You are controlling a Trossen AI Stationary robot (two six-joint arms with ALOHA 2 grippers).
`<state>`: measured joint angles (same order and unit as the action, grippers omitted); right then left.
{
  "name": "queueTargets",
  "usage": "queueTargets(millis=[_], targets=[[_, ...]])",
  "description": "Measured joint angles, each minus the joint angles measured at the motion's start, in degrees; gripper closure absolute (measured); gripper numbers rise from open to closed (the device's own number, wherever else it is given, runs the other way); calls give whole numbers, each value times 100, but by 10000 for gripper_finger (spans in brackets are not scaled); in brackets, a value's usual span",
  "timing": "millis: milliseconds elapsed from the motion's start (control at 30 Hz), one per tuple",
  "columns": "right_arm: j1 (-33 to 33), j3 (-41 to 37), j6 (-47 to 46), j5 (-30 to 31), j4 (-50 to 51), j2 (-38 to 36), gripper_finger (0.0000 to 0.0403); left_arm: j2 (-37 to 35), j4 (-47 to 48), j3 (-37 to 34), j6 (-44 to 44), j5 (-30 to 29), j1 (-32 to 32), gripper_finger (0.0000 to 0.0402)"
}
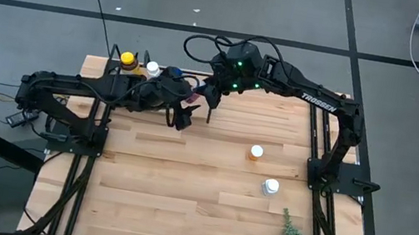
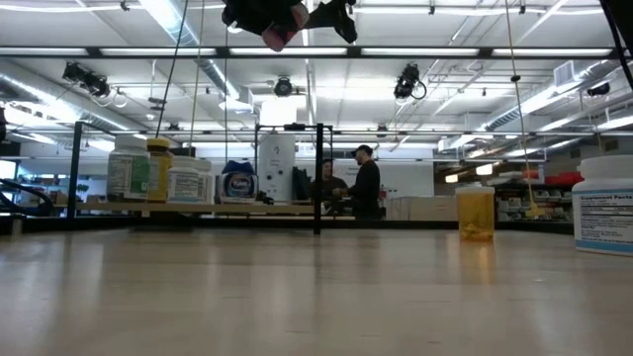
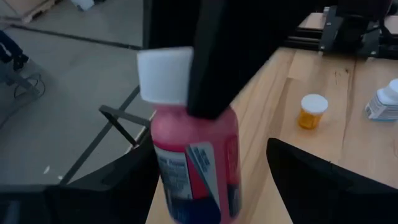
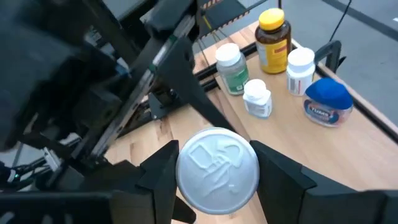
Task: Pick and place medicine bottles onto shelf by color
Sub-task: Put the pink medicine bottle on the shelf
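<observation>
The pink bottle (image 3: pixel 196 158), white cap toward the right arm, is clamped between the right gripper's (image 4: pixel 217 168) jaws at about twelve o'clock over the table, near the shelf (image 1: pixel 108 63) at eleven, while the left gripper (image 1: pixel 185 118), jaws apart, flanks it.

Shelf (image 1: pixel 166 85) left bay crowded with bottles (image 4: pixel 273 56); both arms (image 1: pixel 195 98) block it; tabletop (image 1: pixel 181 189) in front is open.
</observation>
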<state>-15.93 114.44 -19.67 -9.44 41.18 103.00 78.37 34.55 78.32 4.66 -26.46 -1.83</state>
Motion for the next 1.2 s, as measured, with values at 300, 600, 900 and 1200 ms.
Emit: queueTargets(millis=[300, 600, 900, 1200], targets=[[-17, 10, -75, 81, -150, -4, 218, 6, -28, 0, 503, -20, 0, 109], [-21, 24, -76, 207, -338, -29, 218, 6, -380, -11, 529, -34, 0, 109], [-17, 32, -158, 233, -453, -42, 218, 15, -698, -13, 576, -16, -44, 109], [31, 21, -251, 279, -364, -22, 218, 13, -759, -13, 1147, -96, -152, 110]])
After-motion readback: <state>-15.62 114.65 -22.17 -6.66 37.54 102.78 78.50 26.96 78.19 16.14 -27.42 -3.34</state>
